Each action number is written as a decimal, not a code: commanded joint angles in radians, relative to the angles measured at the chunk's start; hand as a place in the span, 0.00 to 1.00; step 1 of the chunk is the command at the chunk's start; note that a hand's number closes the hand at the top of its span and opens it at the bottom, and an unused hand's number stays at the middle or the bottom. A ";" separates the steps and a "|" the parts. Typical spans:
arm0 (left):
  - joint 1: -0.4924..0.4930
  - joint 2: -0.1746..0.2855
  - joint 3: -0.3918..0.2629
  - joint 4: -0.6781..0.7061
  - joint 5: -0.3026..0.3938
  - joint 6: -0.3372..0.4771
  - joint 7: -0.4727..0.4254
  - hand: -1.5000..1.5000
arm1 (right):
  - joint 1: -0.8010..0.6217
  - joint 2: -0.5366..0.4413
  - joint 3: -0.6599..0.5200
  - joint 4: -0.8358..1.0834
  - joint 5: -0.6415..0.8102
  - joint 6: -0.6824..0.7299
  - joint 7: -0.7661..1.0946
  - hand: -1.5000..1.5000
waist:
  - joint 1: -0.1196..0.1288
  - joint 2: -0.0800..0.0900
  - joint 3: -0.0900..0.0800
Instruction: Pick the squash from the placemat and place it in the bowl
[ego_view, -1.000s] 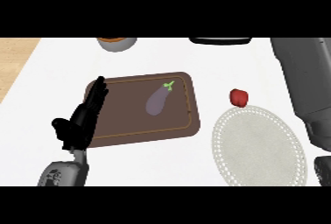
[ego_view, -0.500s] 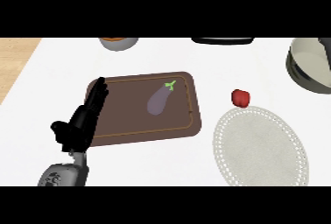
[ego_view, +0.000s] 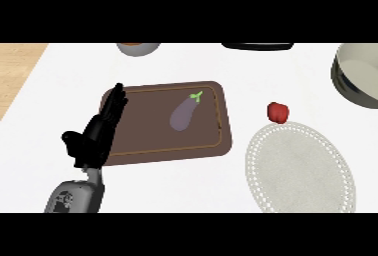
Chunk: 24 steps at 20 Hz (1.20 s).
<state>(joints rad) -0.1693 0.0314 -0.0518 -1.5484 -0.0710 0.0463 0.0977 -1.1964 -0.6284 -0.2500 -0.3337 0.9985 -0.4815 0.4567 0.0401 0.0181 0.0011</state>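
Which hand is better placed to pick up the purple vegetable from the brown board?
Left. The left hand is open at the left edge of the brown board, close to the purple vegetable. The right hand shows nowhere in this view.

The purple, green-stemmed squash is laid tilted on the brown placemat, right of the fingers, untouched.
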 joint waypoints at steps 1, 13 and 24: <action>0.011 -0.018 -0.021 0.019 -0.015 0.004 -0.041 0.50 | 0.032 -0.053 -0.038 0.073 -0.017 -0.049 -0.066 1.00 | 0.006 0.004 0.001; 0.011 0.001 0.006 0.027 0.006 -0.014 -0.040 0.50 | 0.184 -0.089 -0.196 0.172 -0.175 -0.037 -0.240 1.00 | 0.006 0.006 0.004; 0.010 0.002 -0.004 0.003 -0.006 -0.004 -0.031 0.50 | 0.247 -0.075 -0.350 0.119 -0.355 0.047 -0.568 0.00 | 0.016 0.006 0.005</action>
<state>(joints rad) -0.1666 0.0372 -0.0504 -1.5430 -0.0671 0.0348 0.0749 -0.9506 -0.7164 -0.5514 -0.1824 0.6991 -0.4182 -0.0200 0.0525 0.0242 0.0061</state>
